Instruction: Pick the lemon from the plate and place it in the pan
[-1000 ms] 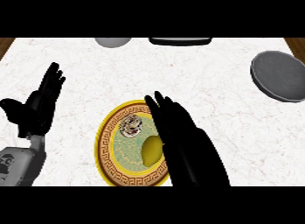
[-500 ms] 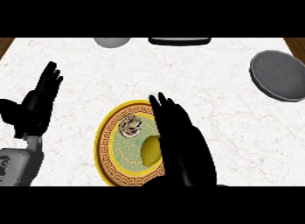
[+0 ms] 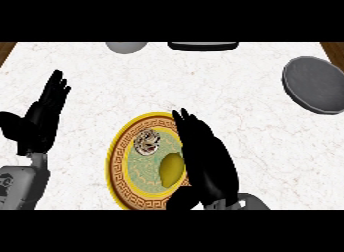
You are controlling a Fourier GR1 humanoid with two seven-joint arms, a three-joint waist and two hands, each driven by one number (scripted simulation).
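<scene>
Lemon lies long axis up-down on the plate, overlapped by right hand on its right edge, fingers straight, nothing gripped.

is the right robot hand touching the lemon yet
Cannot tell: in the head view the right robot hand overlaps the lemon's right edge, hiding any contact or gap.

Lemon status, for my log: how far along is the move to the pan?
Nothing is done yet: the lemon lies on the plate. In hand: the right hand, fingers straight, sits beside the lemon without gripping it. Left: grasp, lift, carry to the pan at far right. The left hand rests open.
</scene>
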